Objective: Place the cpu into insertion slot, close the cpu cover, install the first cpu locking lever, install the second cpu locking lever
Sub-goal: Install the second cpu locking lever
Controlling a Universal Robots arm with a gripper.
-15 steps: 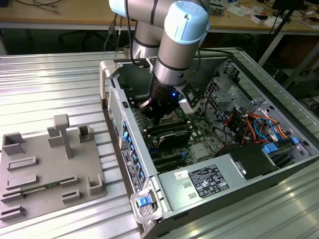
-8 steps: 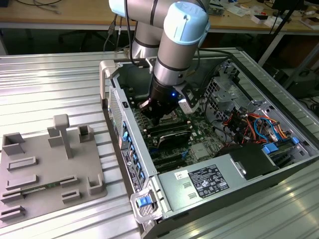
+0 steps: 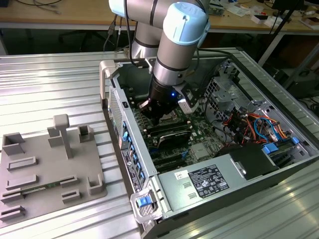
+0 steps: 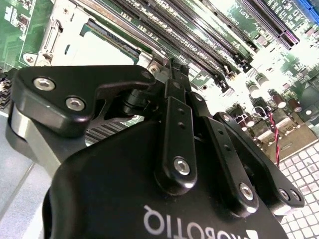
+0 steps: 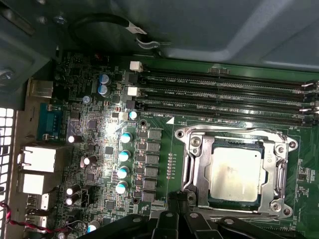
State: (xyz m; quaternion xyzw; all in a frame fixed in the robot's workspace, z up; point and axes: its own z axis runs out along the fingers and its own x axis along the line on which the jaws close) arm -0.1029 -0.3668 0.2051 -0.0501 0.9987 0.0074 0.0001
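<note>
Cpu (image 5: 234,173), a silver-grey square, sits in the insertion slot (image 5: 199,174) with the cpu cover (image 5: 271,169) folded flat around it. In the first wrist view the gripper (image 5: 177,199) hangs just beside the socket's edge, its fingers (image 4: 175,74) pressed together, holding nothing.

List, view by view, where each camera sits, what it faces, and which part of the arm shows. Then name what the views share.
Exterior view: off the arm, above the open computer case, looking down; the arm reaches into it.
First wrist view: on the arm, facing the motherboard; the cpu sits in the insertion slot under the cpu cover; gripper at the edge.
Second wrist view: behind the gripper, looking along it.
Shared: both wrist views show the memory slots.
</note>
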